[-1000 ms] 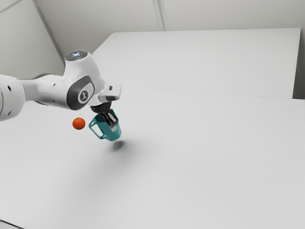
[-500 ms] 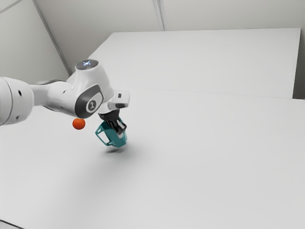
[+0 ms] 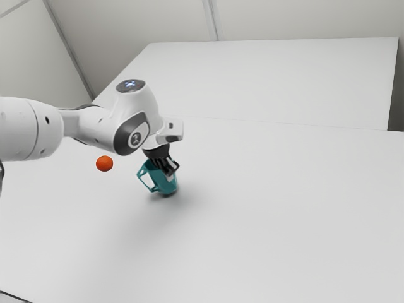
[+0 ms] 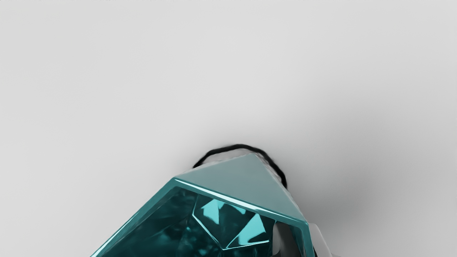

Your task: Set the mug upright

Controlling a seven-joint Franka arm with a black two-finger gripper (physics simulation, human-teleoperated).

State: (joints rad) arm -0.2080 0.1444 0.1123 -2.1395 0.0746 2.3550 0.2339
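Note:
My gripper [image 3: 170,168] points down over the table and is shut on the teal mug [image 3: 164,184], holding its side wall near the rim. The mug leans slightly, opening up, with its handle toward the exterior view's left. Its base is at the table surface or very close to it, with a dark shadow right beneath. In the wrist view, the gripper [image 4: 302,244] has one finger inside the faceted mug [image 4: 246,185] and the other outside, the wall between them. Part of the mug is cut off there.
An orange ball [image 3: 105,163] lies on the white table [image 3: 265,214], toward the exterior view's left from the mug. A pale raised panel [image 3: 271,82] stands beyond the table's far side.
The gripper and mug have moved toward the exterior view's right and lower, closer to the table. The mug has turned to stand more nearly upright. The orange ball has stayed put.

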